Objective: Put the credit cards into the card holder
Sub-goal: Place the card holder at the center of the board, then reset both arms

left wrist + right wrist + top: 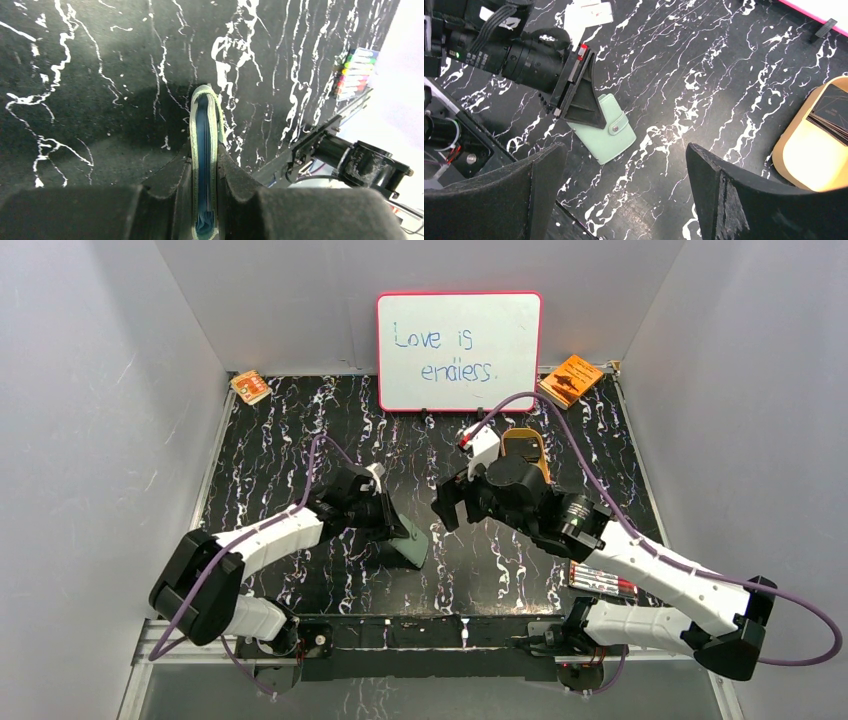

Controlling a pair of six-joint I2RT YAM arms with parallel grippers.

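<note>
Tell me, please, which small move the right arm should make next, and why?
Probably swing the right gripper toward the tan tray to fetch a card: its jaws stand open and empty, the credit cards lie in that tray, and the left gripper is shut on the card holder.

Robot lab test cell indicated. Black marbled table (pixel 280 430) boxed in by plain white panels (pixel 90 440) at 9, 12 and 3 o'clock. Left arm (pixel 270 535) and right arm (pixel 650 565) bolted at table's near edge, 6 o'clock. Handwritten whiteboard (pixel 460 350) propped at 12 o'clock. Wrist cameras carried on both arms.
</note>
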